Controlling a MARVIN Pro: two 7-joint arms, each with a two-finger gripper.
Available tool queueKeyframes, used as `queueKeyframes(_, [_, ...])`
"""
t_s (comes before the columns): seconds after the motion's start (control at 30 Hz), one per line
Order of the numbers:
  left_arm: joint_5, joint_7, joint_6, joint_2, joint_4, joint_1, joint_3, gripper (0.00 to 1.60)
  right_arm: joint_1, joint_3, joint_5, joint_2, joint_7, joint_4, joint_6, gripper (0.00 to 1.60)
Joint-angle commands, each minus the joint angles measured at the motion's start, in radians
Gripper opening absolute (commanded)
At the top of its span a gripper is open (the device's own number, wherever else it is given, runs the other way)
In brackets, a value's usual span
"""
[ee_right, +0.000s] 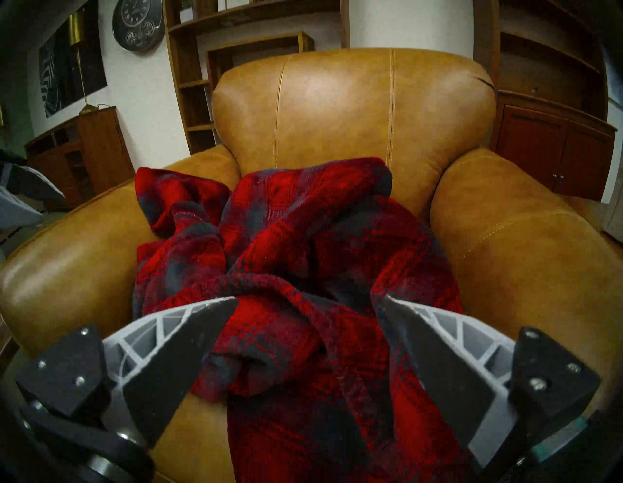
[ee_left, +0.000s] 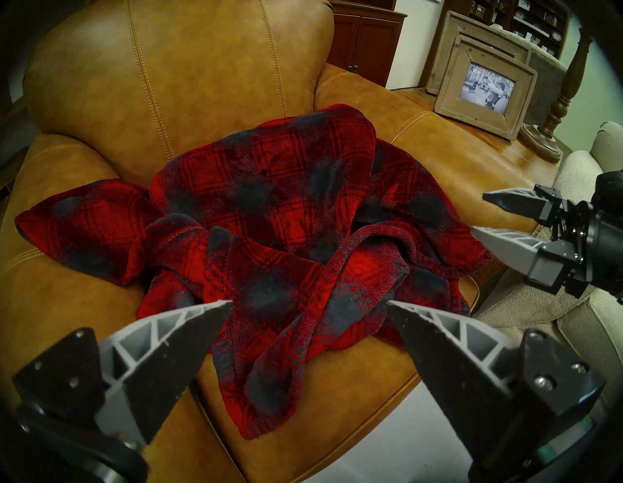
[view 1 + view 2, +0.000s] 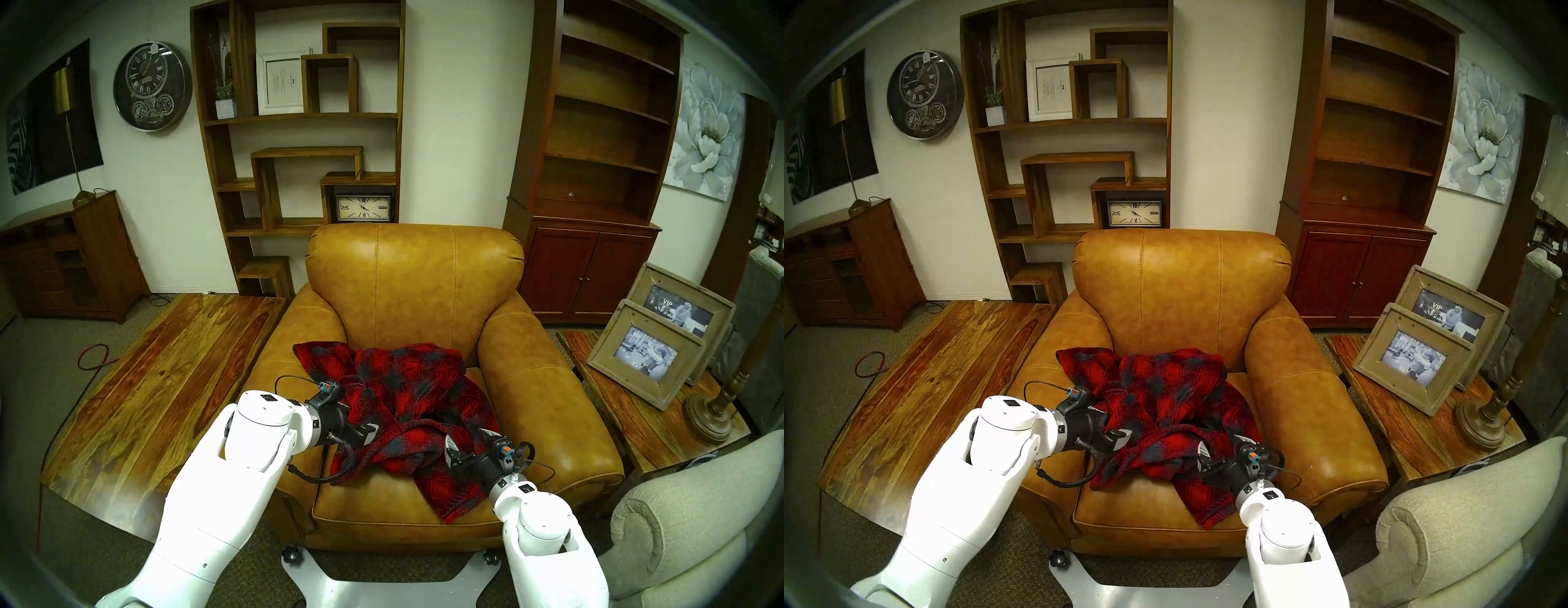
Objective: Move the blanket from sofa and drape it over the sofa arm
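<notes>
The red and dark plaid blanket (image 3: 407,407) lies rumpled on the seat of the tan leather sofa (image 3: 415,280), one corner resting on the left armrest. The sofa arm (image 3: 547,395) on the right is bare. My left gripper (image 3: 367,420) is open at the blanket's left front edge; in the left wrist view its fingers (image 2: 188,340) straddle a blanket (image 2: 269,209) fold. My right gripper (image 3: 469,439) is open at the blanket's right front, its fingers (image 1: 188,340) on either side of a raised fold (image 1: 303,270). Neither holds anything.
A low wooden table (image 3: 161,382) stands left of the sofa. A side table (image 3: 615,403) on the right holds two picture frames (image 3: 645,361) and a lamp base (image 3: 712,412). A beige fabric chair with a scrolled arm (image 3: 662,522) stands at the front right. Shelves line the wall.
</notes>
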Motion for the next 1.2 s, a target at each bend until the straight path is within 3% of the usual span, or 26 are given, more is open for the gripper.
queueKeyframes(0.0, [0.000,0.000,-0.002,-0.002,-0.010,-0.006,0.000,1.60,0.116,-0.026,-0.009,-0.015,-0.041,0.048,0.022,1.60])
queueKeyframes(0.5, [-0.001,-0.003,-0.003,-0.002,-0.002,-0.008,0.000,1.60,0.266,-0.110,-0.041,-0.016,-0.072,0.228,0.091,1.60])
queueKeyframes(0.9, [-0.001,-0.006,-0.003,-0.003,0.003,-0.010,0.000,1.60,0.389,-0.215,-0.101,-0.028,-0.080,0.442,0.136,1.60])
queueKeyframes(1.17, [-0.001,-0.007,-0.003,-0.003,0.003,-0.011,0.000,1.60,0.470,-0.249,-0.139,-0.048,-0.106,0.617,0.153,1.60])
